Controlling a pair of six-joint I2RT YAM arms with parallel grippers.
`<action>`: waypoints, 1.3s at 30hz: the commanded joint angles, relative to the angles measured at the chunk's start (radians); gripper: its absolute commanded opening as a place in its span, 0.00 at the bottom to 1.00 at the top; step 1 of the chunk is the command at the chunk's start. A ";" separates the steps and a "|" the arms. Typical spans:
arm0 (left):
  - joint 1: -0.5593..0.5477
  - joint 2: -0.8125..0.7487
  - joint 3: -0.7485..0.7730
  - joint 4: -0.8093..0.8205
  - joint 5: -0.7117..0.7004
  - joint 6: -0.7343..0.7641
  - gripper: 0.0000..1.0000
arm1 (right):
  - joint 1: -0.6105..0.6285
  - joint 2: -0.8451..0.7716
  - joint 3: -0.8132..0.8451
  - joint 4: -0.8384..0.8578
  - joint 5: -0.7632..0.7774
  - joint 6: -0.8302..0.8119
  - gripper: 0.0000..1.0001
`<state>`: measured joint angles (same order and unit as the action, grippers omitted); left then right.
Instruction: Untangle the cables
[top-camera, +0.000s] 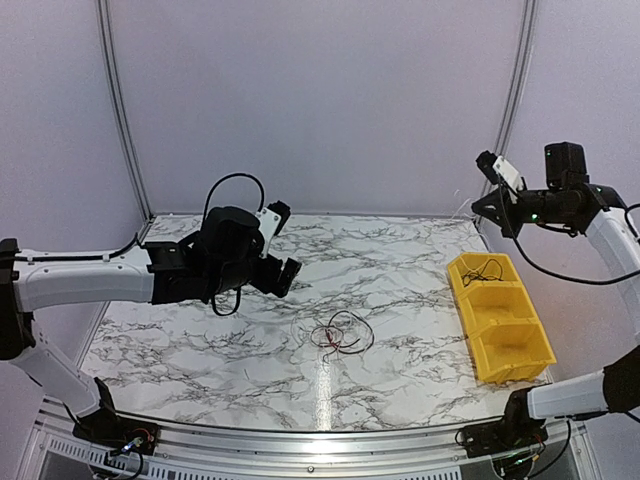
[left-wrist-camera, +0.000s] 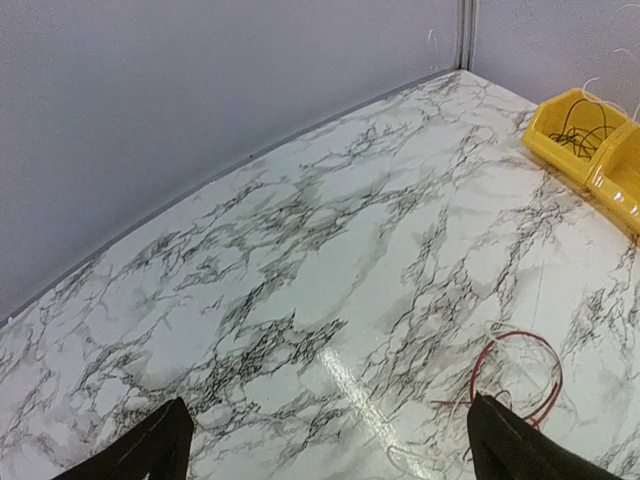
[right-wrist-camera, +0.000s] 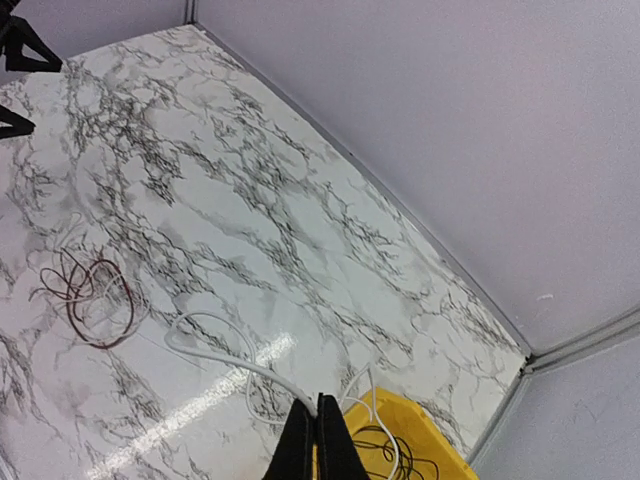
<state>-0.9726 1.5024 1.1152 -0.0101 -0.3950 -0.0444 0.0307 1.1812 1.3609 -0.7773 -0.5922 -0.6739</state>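
Tabletop (top-camera: 200, 330) of veined marble pattern runs from the near edge to plain grey walls (top-camera: 320, 100). Near its middle lies the tangle of cables (top-camera: 338, 335), red and pale loops overlapping (single strands too fine to trace). Left of it, raised off the surface, the left gripper (left-wrist-camera: 330, 448) hangs empty, jaws spread wide. Farther right, a yellow bin (top-camera: 500, 350) holds a black wire (top-camera: 487, 270) in its far compartment. Above it the right gripper (right-wrist-camera: 316, 440) is pinched closed; a white wire (right-wrist-camera: 215, 350) rises beside its fingers, grip unclear.
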 joint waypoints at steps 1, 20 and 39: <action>0.005 -0.070 -0.051 -0.071 -0.073 -0.048 0.99 | -0.100 -0.016 0.049 -0.203 0.077 -0.170 0.00; -0.069 -0.071 -0.008 -0.153 -0.071 -0.072 0.99 | -0.213 0.038 -0.126 -0.283 0.403 -0.248 0.00; -0.109 -0.069 -0.009 -0.156 -0.153 -0.035 0.99 | -0.213 0.327 -0.223 -0.199 0.645 -0.223 0.00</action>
<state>-1.0790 1.4574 1.0821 -0.1471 -0.5240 -0.0952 -0.1753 1.4895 1.1442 -1.0225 -0.0223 -0.9180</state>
